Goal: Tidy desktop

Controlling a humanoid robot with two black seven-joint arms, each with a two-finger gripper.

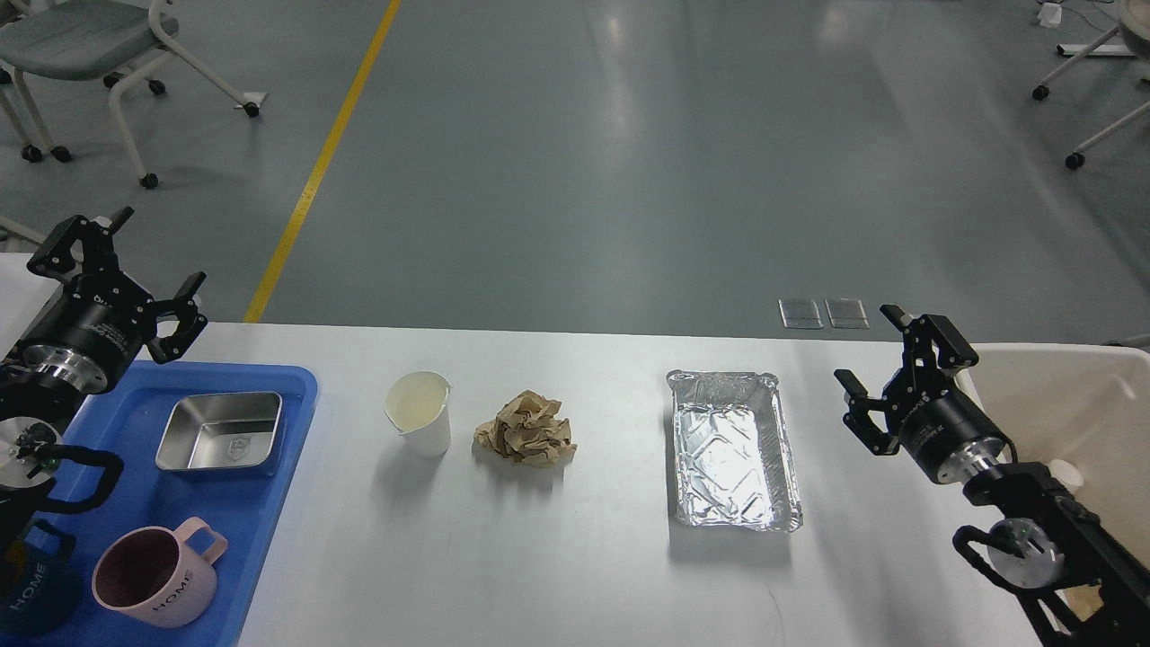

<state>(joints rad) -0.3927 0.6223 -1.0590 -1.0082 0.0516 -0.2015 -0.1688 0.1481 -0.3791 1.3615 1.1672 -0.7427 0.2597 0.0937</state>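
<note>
Three loose items, a paper cup (420, 413), a crumpled brown paper (526, 440) and a foil tray (732, 449), sit mid-desktop (575, 557). Left gripper (117, 270) and right gripper (894, 368) both hover spread open, holding nothing. A hard pinch could crush the flimsy foil or tip the cup.

L pincer (117, 261) and R pincer (885, 359) both raised, fingers spread wide, gripping nothing

Bare desktop (575, 548) before cup (420, 412), paper wad (526, 440)
</note>
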